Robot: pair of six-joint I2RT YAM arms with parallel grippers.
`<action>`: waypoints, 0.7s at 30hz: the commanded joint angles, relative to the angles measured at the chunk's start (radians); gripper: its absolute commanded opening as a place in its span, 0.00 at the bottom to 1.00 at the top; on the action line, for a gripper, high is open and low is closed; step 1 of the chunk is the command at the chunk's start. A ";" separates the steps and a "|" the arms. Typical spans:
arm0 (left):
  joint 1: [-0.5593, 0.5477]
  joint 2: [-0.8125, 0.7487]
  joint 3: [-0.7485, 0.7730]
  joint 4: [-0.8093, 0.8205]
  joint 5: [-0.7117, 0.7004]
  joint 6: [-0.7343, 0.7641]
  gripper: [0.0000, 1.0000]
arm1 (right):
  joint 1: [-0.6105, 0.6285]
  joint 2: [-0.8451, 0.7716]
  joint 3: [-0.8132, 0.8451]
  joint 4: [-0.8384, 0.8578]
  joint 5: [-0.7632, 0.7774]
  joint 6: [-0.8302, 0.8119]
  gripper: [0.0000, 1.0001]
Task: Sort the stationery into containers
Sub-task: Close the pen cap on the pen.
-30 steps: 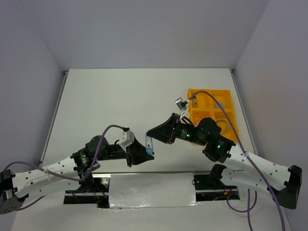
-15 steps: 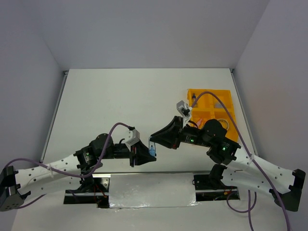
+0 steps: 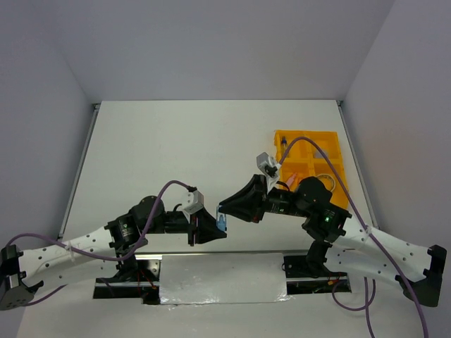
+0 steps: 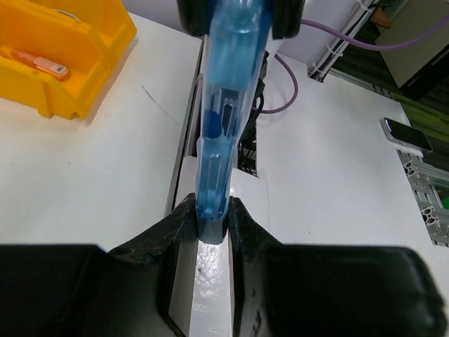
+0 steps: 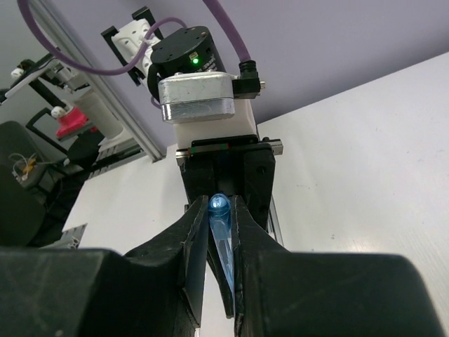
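Note:
A translucent blue clip-like piece (image 3: 222, 222) hangs just above the table's near edge, held from both ends. My left gripper (image 3: 214, 228) is shut on its lower end (image 4: 212, 217). The right gripper (image 3: 223, 210) is shut on the other, rounded end (image 5: 220, 208). In the left wrist view the blue piece (image 4: 224, 105) runs upward into the right fingers (image 4: 286, 15). The yellow-orange tray (image 3: 340, 163) of square compartments sits at the right, behind the right arm. It holds a tan ring (image 3: 326, 184) and an orange pen-like tool.
A silver taped strip (image 3: 222, 278) lies along the near edge between the arm bases. Purple cables (image 3: 310, 144) loop over both arms. The walls close in the table at the back and sides.
The right gripper has moved a little toward the table's near edge. The left wrist has shifted slightly right. The blue piece has stayed between both grippers throughout.

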 commanded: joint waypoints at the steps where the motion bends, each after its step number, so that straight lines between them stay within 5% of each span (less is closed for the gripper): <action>1: 0.005 -0.017 0.040 -0.008 -0.052 -0.003 0.00 | 0.028 -0.025 -0.010 0.058 -0.036 -0.010 0.00; 21: 0.005 -0.092 0.014 0.032 -0.057 0.019 0.00 | 0.033 0.021 -0.066 0.104 -0.016 0.011 0.00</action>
